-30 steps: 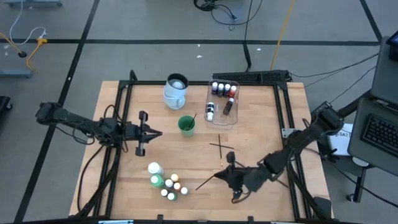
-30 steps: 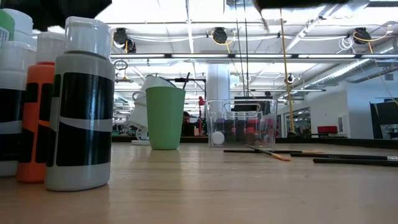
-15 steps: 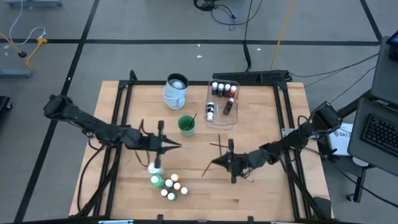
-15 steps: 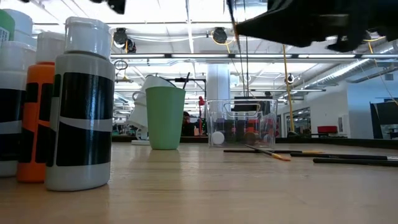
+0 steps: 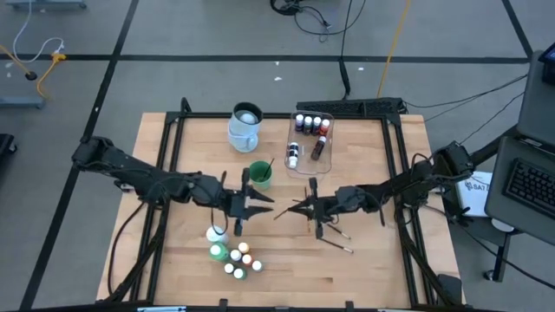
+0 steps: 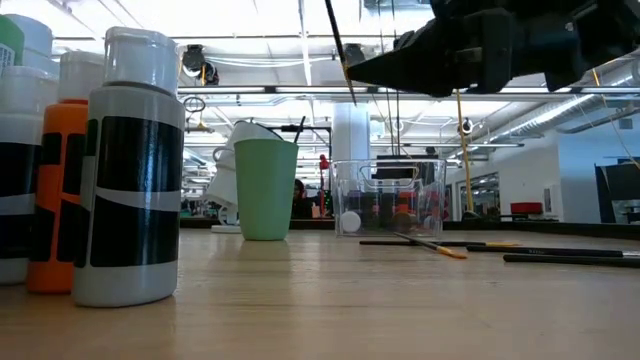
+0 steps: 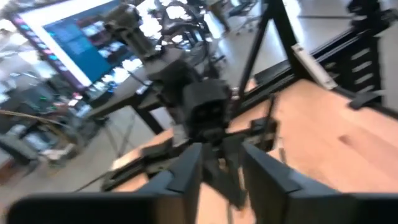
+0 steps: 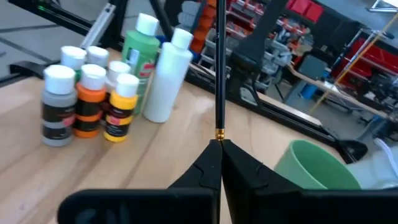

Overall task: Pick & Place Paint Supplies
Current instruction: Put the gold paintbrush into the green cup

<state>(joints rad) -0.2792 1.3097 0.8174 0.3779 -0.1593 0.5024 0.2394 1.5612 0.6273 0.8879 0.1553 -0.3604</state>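
Note:
My right gripper [image 5: 295, 208] hangs over the table's middle, shut on a thin dark-handled brush [image 8: 219, 68], which also shows in the low view [image 6: 338, 45]. My left gripper [image 5: 267, 202] faces it from the table's left, open, with nothing held; its fingers [image 7: 186, 171] stand just short of the right gripper. A cluster of small paint bottles and two larger bottles [image 5: 230, 254] stands upright near the front edge. More bottles sit in the clear tub [image 5: 311, 165]. Another brush stands in the green cup [image 5: 259, 175]. My right gripper pinches the brush between its two fingertips just below the gold ferrule [image 8: 219, 134]. The fingers come in about level from the table's right and lie across the brush. The brush is lifted clear and stands steeply, its long dark handle [image 6: 335, 35] rising above the fingers.
A pale-blue jug [image 5: 245, 126] stands at the far side, left of the tub. A loose brush [image 5: 336, 243] lies on the wood to the right of the bottle cluster. Black frame rails [image 5: 170, 156] border the table.
My right gripper has carried the brush from near the front edge toward the far edge and the table's middle, still shut on it. My left gripper has reached from the table's left toward the middle, rising a little, until it faces the right gripper.

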